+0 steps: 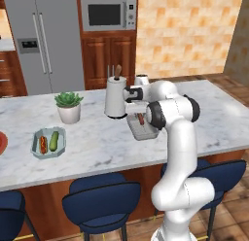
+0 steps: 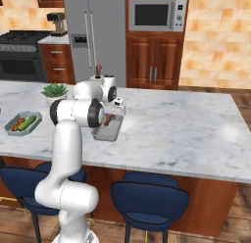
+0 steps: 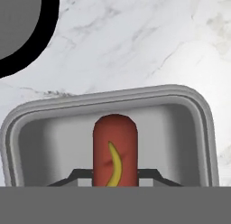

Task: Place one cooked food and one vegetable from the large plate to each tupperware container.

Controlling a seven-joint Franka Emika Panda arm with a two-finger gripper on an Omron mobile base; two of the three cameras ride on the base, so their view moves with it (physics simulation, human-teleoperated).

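Closest to the hand camera: reddish-brown sausage with a yellow stripe, lying inside the grey tub, one end toward the tub's far wall, near end cut off at the bottom of the view. Seen from the base cameras as a small red stick in the same grey tub, set on the marble tabletop just beside a white canister with a dark base and a brown handle sticking out of its top. No other food visible in this tub.

Hand low over the grey tub, right above the sausage; dark finger shapes flanking the sausage at the bottom of the hand view, but cannot tell whether gripping it or spread clear of it.

Well apart to the left, pale teal tub holding a sausage in a bun and a dark green cucumber side by side. Same pair in the teal tub from the right side.

Red rim of the large plate at the far left edge of the left base view, mostly cut off; contents not readable.

Potted green plant in a white pot standing behind the teal tub, between it and the canister.
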